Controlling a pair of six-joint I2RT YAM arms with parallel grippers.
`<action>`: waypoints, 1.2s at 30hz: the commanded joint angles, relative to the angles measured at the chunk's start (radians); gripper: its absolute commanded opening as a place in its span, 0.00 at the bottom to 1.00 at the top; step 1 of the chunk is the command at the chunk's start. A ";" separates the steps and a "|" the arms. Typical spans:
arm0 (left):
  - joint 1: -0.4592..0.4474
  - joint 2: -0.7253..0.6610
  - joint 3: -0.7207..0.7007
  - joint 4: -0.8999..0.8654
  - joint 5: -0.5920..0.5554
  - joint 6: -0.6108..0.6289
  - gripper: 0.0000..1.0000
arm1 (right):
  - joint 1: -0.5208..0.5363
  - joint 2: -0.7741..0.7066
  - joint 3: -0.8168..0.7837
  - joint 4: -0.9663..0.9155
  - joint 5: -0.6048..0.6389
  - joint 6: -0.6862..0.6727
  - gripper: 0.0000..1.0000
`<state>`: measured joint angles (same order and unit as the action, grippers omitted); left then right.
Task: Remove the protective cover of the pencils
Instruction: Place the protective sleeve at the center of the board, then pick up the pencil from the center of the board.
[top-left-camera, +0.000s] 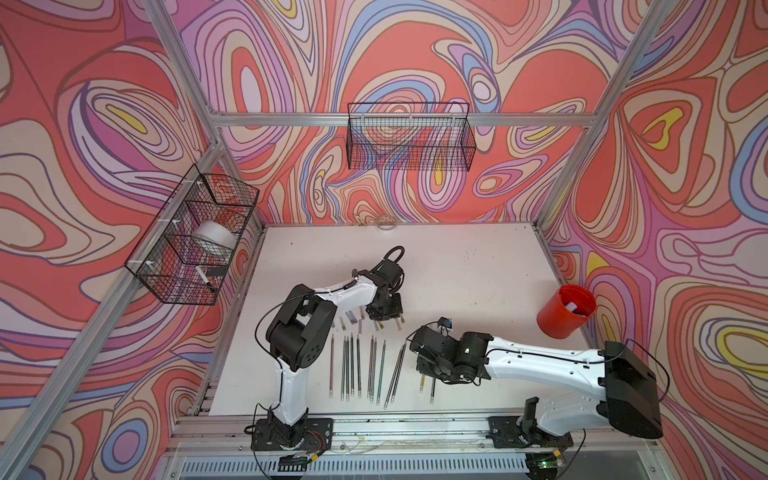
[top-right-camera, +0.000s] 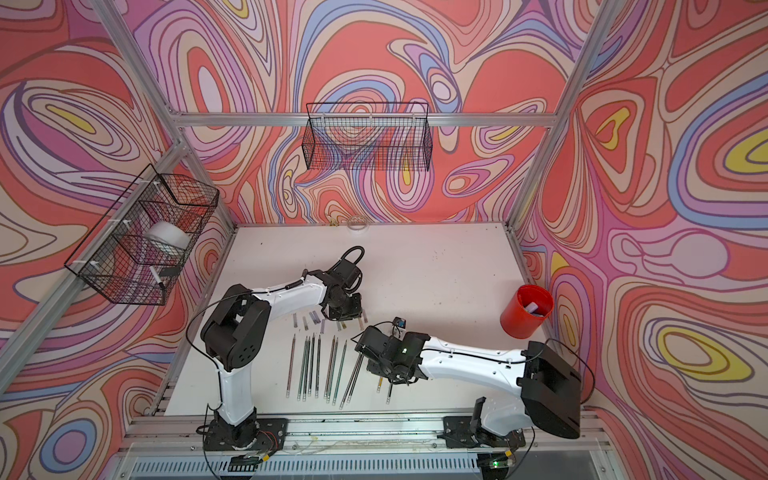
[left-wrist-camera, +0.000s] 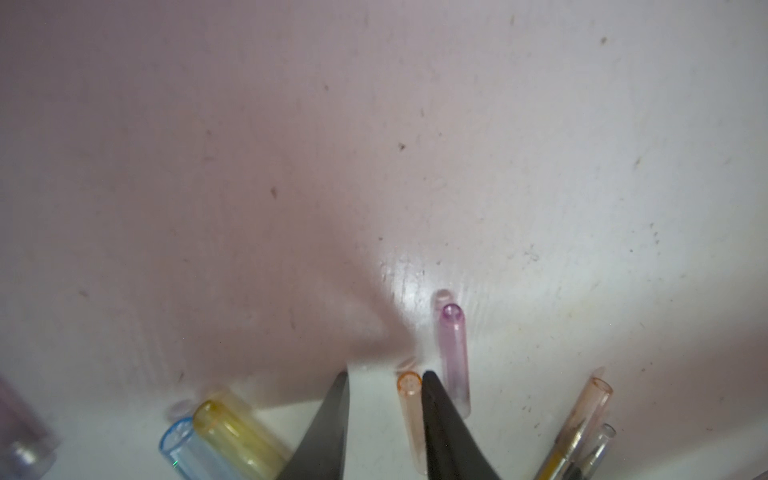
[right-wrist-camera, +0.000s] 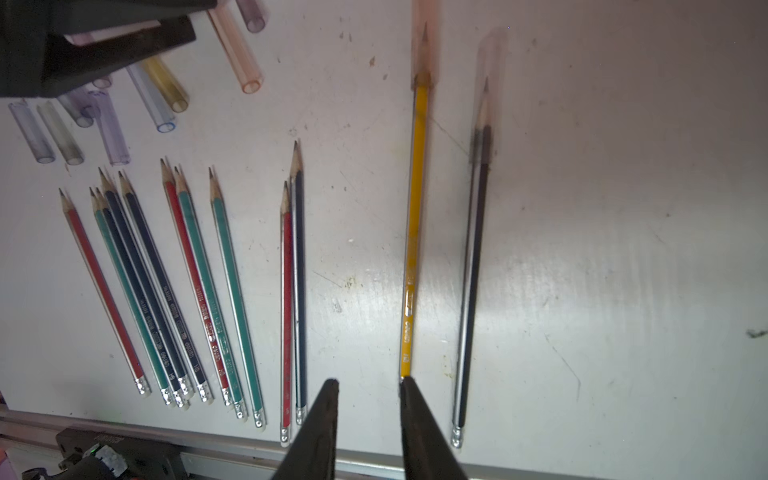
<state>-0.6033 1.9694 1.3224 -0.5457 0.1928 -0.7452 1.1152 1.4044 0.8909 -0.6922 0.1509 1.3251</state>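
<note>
While about ten bare pencils (right-wrist-camera: 232, 291) lie in a row, you have two left to do beside that row: the yellow pencil (right-wrist-camera: 413, 232) and the black pencil (right-wrist-camera: 473, 270), each with its protective cover (right-wrist-camera: 424, 50) on. Beyond the row's tips lie the removed covers (right-wrist-camera: 164, 83). Your left gripper (left-wrist-camera: 386, 372) and right gripper (right-wrist-camera: 368, 380) stand partly open, holding nothing

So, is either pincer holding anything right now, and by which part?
Nothing is held: the left pincer and the right pincer both stand open with an empty gap.
</note>
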 joint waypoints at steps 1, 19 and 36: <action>-0.006 0.010 -0.007 -0.013 -0.017 -0.017 0.32 | -0.010 0.043 0.016 -0.014 0.012 -0.006 0.26; -0.006 -0.148 0.015 -0.072 -0.008 -0.014 0.37 | -0.082 0.237 0.105 -0.005 -0.041 -0.056 0.25; -0.006 -0.409 -0.078 -0.055 -0.035 -0.062 0.39 | -0.081 0.296 0.114 -0.057 -0.014 -0.049 0.25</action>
<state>-0.6033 1.6062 1.2648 -0.5835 0.1829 -0.7841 1.0351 1.6699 0.9997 -0.7437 0.1200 1.2774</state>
